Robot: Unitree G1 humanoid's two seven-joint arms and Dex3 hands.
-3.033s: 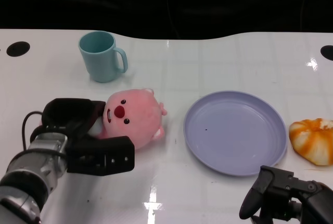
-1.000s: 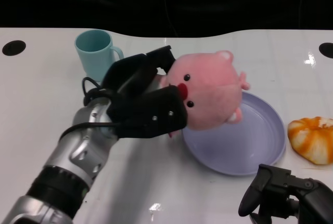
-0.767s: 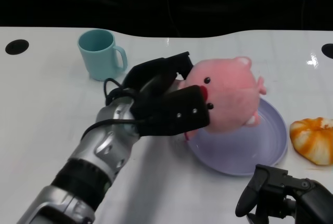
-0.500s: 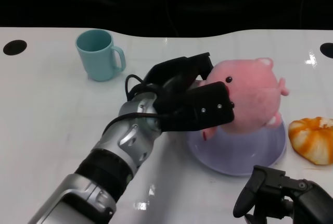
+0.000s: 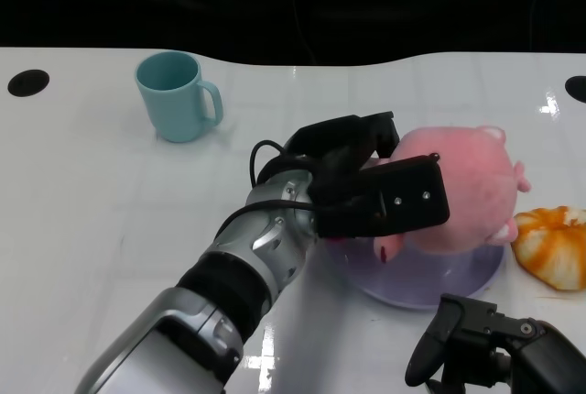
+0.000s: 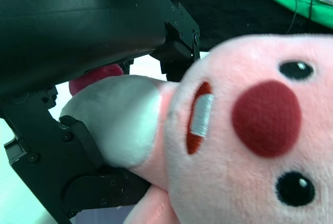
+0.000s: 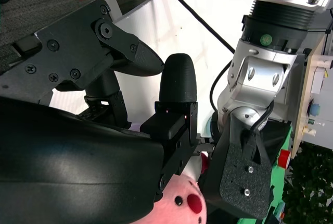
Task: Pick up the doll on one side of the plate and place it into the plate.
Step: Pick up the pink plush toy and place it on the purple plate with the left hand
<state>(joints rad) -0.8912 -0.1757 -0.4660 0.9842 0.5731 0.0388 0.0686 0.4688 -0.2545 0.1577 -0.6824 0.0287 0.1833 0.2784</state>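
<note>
My left hand (image 5: 366, 188) grips a pink plush doll (image 5: 462, 194) with a red nose and holds it over the lavender plate (image 5: 430, 289), whose near rim shows below the doll. In the left wrist view the doll (image 6: 250, 140) fills the picture, its face close to the black fingers (image 6: 99, 146) around its white belly. My right hand (image 5: 494, 357) sits at the table's near right edge, fingers curled in with nothing in them. The right wrist view shows its own fingers (image 7: 174, 99), the left forearm (image 7: 265, 62) and a bit of the doll (image 7: 182, 206).
A teal mug (image 5: 179, 96) stands at the back left of the white table (image 5: 110, 211). An orange and white plush (image 5: 554, 247) lies just right of the plate. Black round holes (image 5: 27, 82) mark the table's far corners.
My left arm lifted the doll from the table left of the plate and carried it right; it now hangs over the plate, lower than half a second ago. The right hand stayed put.
</note>
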